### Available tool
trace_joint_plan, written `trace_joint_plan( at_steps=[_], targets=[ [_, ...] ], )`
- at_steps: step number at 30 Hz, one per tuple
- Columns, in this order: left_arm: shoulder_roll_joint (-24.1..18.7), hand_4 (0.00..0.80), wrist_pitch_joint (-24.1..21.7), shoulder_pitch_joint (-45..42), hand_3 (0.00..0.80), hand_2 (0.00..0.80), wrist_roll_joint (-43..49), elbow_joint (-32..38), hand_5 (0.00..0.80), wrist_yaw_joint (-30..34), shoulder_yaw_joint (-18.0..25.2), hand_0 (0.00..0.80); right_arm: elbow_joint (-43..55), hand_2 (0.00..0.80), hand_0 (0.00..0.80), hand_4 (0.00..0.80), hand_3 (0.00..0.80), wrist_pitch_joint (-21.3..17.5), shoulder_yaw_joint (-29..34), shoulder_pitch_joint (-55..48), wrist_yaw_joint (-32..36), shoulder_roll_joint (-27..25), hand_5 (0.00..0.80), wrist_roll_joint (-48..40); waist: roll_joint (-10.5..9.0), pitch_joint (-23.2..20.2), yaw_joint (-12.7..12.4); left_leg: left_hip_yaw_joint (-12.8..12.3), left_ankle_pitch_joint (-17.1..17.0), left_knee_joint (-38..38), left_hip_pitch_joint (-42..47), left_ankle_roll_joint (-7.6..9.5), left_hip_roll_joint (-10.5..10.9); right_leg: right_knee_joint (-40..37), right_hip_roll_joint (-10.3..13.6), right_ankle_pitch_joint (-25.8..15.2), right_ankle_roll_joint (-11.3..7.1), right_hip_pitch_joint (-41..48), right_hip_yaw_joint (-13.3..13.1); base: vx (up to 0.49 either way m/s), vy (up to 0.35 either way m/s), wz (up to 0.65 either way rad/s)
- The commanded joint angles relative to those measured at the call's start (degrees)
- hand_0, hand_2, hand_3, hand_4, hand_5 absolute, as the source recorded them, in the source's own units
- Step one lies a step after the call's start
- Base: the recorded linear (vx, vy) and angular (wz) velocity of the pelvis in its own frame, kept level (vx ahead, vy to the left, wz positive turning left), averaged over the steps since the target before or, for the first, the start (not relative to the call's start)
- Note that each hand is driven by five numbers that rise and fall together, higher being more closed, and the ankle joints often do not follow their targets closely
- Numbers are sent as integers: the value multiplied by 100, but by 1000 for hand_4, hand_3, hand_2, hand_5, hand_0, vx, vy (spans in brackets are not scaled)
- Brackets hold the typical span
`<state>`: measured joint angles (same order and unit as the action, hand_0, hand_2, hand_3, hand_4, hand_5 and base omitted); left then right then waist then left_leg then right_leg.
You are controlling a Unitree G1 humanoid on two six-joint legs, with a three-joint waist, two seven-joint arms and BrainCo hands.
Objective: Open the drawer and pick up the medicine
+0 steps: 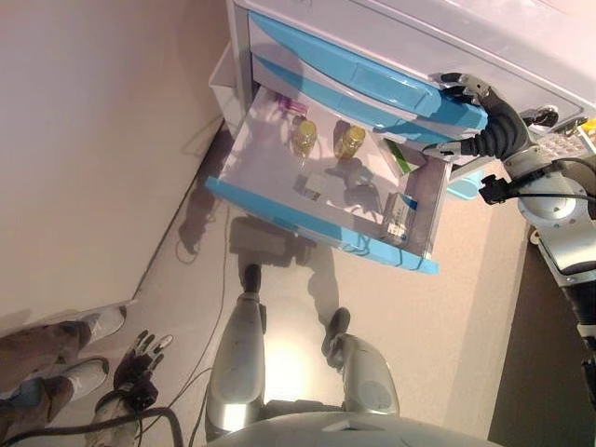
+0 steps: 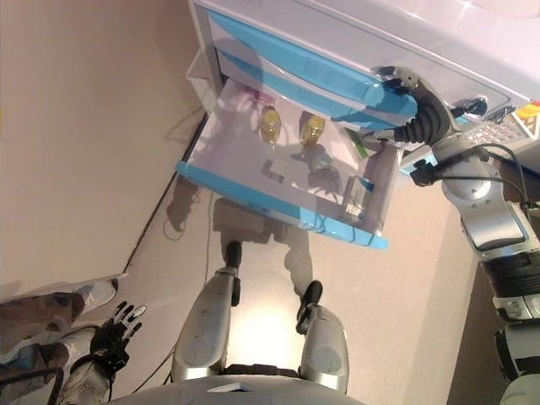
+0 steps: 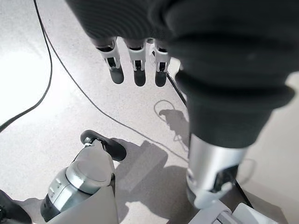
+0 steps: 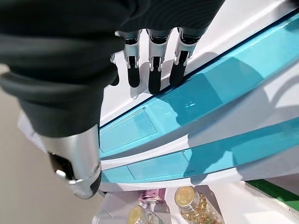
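Pulled fully open: white plastic drawer with blue front (image 1: 279,212), holding two clear medicine bottles of yellow capsules (image 1: 304,137), gold-capped, upright near its back, beside small boxes (image 1: 399,220). Right hand (image 1: 470,102) above, fingers straight, empty. Left hand (image 1: 140,365) low near floor, fingers relaxed.

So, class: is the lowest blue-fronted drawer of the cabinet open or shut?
Open. The drawer is pulled well out from the cabinet, so its two yellow bottles and boxes show inside.
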<state>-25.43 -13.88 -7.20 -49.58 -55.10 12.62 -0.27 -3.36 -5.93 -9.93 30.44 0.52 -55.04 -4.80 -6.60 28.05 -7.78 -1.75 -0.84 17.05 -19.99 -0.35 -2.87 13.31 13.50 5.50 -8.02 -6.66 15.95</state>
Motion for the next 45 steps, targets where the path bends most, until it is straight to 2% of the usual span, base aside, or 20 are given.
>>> trace_joint_plan(
  at_steps=[1, 7, 12, 15, 19, 26, 32, 34, 39, 40, 45],
  targets=[
    [-74, 0, -59, -295, 0, 0, 34, 225, 0, -56, -174, 0, -214, 0, 0, 0, 0, 92, -605, 662, 238, -222, 0, 128, 207, -98, -421, 12, 396, -672, 765, 328, 346, 299, 58, -1184, -159, -355, -30, 45, 23, 3],
    [-56, 0, -4, -326, 0, 0, 15, 338, 0, -55, -222, 0, -696, 0, 0, 0, 0, 220, -988, 942, 298, -96, 0, 398, 330, -19, -521, 84, 405, -525, 639, 328, 415, 334, 113, -1086, -112, -405, -12, -3, 8, 2],
    [8, 0, -38, -345, 0, 0, 39, 396, 0, -61, -269, 0, -892, 0, 0, 0, 0, -3, -1186, 1057, 136, 34, 0, 566, 437, 104, -568, 117, 426, -389, 526, 335, 468, 418, 129, -1023, -76, -495, -12, -28, 32, 8],
    [31, 0, -41, -374, 0, 0, -6, 467, 0, -47, -273, 0, -530, 0, 0, 0, 0, -224, -1232, 1112, 199, 18, 0, 876, 478, 153, -559, 106, 401, -391, 476, 328, 476, 444, 135, -1010, -78, -568, -26, -40, 31, 12],
    [96, 0, -7, -370, 0, 0, 35, 543, 0, -78, -258, 0, 458, 0, 0, 0, 0, -50, -1169, 983, 428, 9, 0, 953, 472, 173, -511, 100, 386, -412, 453, 315, 480, 476, 131, -1029, -101, -645, -75, -21, 19, 9],
    [166, 0, -113, -373, 0, 0, -34, 545, 0, -58, -266, 0, 1563, 0, 0, 0, 0, 87, -1127, 1024, 701, -122, 0, 1065, 412, 150, -463, 59, 352, -488, 452, 292, 429, 410, 90, -1027, -121, -671, -115, -11, 6, 2],
    [219, 0, -113, -406, 0, 0, -52, 519, 0, -128, -202, 0, 2398, 0, 0, 0, 0, 316, -824, 769, 675, -237, 0, 1346, 345, 94, -371, -24, 318, -597, 500, 272, 383, 416, 58, -1085, -166, -698, -175, 0, 1, -1],
    [232, 0, -127, -417, 0, 0, -65, 520, 0, -119, -196, 0, 2455, 0, 0, 0, 0, 356, -771, 732, 682, -299, 0, 1462, 334, 84, -363, -34, 322, -597, 493, 272, 375, 418, 53, -1081, -166, -712, -188, -4, 3, -11],
    [248, 0, -107, -405, 0, 0, -97, 524, 0, -171, -185, 0, 2464, 0, 0, 0, 0, 740, -827, 713, 848, -399, 0, 1542, 311, 90, -357, -42, 357, -523, 464, 276, 367, 427, 47, -1053, -160, -728, -202, 3, 1, -8],
    [245, 0, -126, -402, 0, 0, -62, 513, 0, -166, -191, 0, 2398, 0, 0, 0, 0, 868, -877, 727, 871, -403, 0, 1483, 298, 102, -373, -34, 364, -501, 456, 276, 368, 418, 48, -1048, -157, -719, -200, 13, -14, -4],
    [195, 0, -76, -338, 0, 0, -81, 538, 0, -218, -227, 0, 1977, 0, 0, 0, 0, 1027, -1129, 832, 819, -329, 0, 1913, 311, 137, -410, -20, 373, -449, 422, 272, 384, 401, 56, -1045, -151, -710, -176, 1, -2, 1]
  ],
)
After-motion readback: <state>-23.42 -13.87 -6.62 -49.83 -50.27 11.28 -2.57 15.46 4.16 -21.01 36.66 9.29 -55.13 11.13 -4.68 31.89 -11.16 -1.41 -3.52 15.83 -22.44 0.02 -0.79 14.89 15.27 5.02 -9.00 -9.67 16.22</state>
